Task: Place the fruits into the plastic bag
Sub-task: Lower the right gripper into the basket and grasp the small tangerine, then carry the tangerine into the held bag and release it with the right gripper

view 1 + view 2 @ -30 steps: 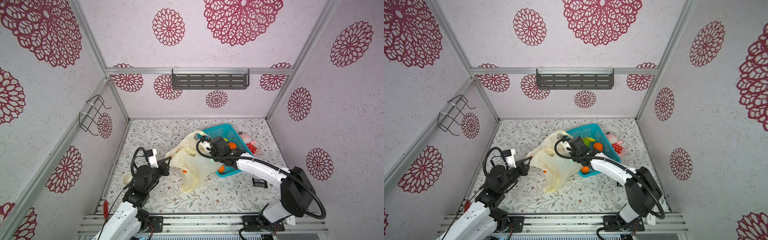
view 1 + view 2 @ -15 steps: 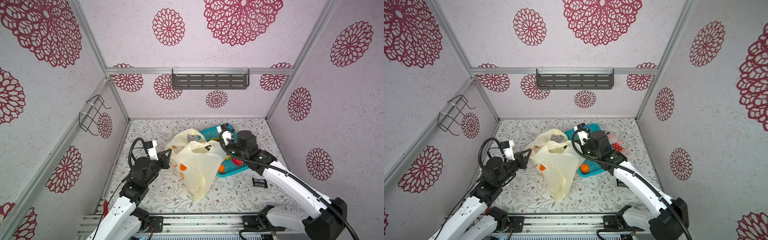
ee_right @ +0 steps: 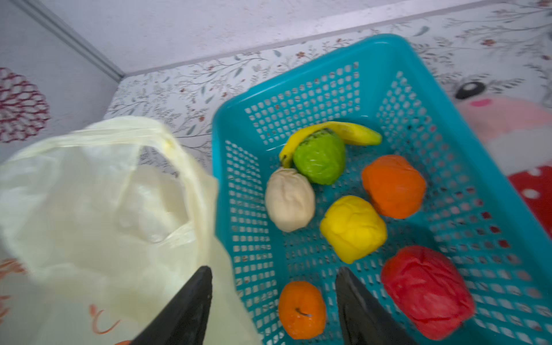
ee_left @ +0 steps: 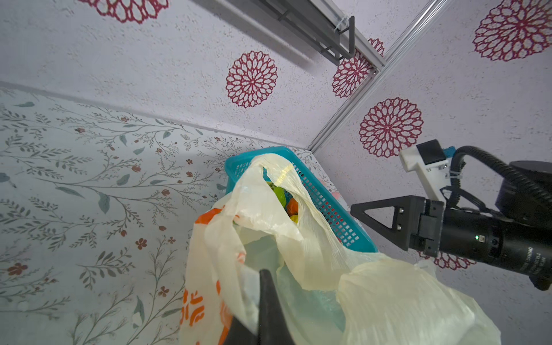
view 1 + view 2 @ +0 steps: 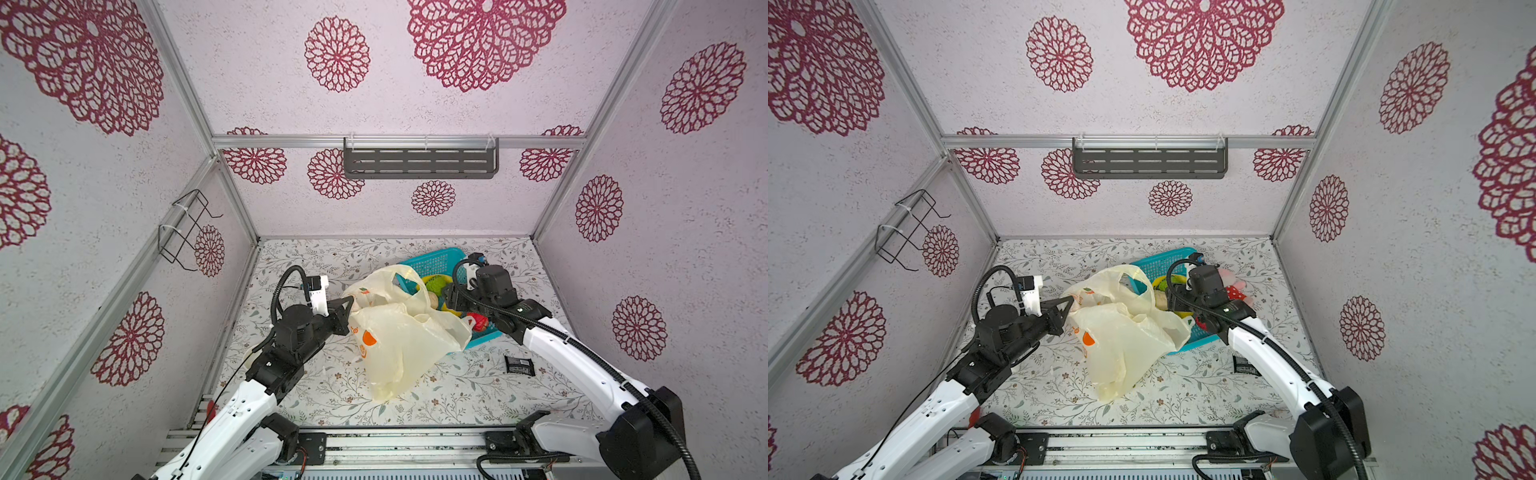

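Centre the spread right pincer [image 3: 273,270] over the small orange tangerine [image 3: 301,309]; left pincer [image 5: 350,303] pinches the translucent pale-yellow plastic bag [image 5: 399,332] open.

The left gripper [image 5: 348,304] is pinched closed on the upper edge of a large translucent pale-yellow plastic bag [image 5: 399,336] with orange prints. The bag sags from its tips onto the flowered tabletop [image 5: 316,257]. Just past the bag, the right gripper [image 5: 449,299] hangs over a turquoise mesh plastic basket [image 5: 432,261], its jaws mostly hidden. A green ball [image 5: 435,284] and a cream ball [image 5: 433,298] lie just beside its tips, and a red ball [image 5: 478,322] lies below its wrist. A small black packet [image 5: 518,365] lies well to the near side of it, beside the forearm.
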You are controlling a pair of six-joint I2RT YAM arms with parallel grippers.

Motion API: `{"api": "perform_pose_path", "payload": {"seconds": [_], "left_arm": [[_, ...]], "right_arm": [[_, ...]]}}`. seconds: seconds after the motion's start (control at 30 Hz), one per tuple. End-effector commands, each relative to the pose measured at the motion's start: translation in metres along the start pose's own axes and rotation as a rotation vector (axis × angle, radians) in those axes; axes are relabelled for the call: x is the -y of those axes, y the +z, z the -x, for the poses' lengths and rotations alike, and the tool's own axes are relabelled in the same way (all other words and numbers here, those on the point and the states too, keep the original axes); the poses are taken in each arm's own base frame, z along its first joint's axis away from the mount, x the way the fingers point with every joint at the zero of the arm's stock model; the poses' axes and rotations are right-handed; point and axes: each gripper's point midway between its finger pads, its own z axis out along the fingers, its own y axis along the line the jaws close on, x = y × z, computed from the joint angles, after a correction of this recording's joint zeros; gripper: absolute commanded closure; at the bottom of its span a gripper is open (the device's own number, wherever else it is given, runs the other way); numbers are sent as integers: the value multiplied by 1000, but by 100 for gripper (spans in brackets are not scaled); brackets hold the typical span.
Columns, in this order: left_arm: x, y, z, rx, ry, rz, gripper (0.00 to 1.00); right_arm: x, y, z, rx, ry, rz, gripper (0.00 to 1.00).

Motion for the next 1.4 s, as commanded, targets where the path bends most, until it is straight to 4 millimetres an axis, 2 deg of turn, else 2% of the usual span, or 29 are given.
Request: {"api": "perform_pose_path", "payload": {"seconds": [0.0, 0.07, 0.17, 0.33, 0.47, 0.63, 0.8, 0.9, 0.97, 1.03, 1.13, 1.2, 1.37], "left_arm": [[-2, -9, 9, 17, 57, 33, 100], [-7, -12, 9, 29, 63, 58, 100], [-10, -16, 6, 34, 64, 68, 100], [-14, -16, 2, 30, 46, 77, 100], [-12, -13, 0, 22, 40, 63, 100], [-10, -10, -2, 8, 47, 53, 100], [-7, -4, -5, -15, 53, 38, 100], [-8, -1, -5, -23, 57, 42, 100], [-7, 0, -4, -24, 59, 40, 100], [-6, 1, -4, -27, 61, 37, 100], [-4, 2, -4, -27, 63, 28, 100], [-2, 3, -5, -34, 66, 13, 100], [10, 4, -9, -60, 68, -55, 100]], "right_arm": [[33, 2, -1, 0, 71, -116, 32], [41, 7, -10, -26, 87, -123, 32], [43, 18, -31, -102, 97, -98, 33], [30, 42, -72, -262, 82, 4, 36], [25, 57, -99, -359, 46, 16, 37], [29, 67, -121, -415, 0, -32, 37], [24, 80, -145, -483, -27, -28, 37], [19, 86, -155, -515, -39, -21, 40], [17, 89, -160, -534, -40, -18, 46], [16, 90, -158, -529, -39, -13, 58], [14, 85, -140, -477, -48, -23, 75], [12, 77, -119, -419, -47, -25, 80], [-3, 41, -39, -181, -31, -1, 83]]}}
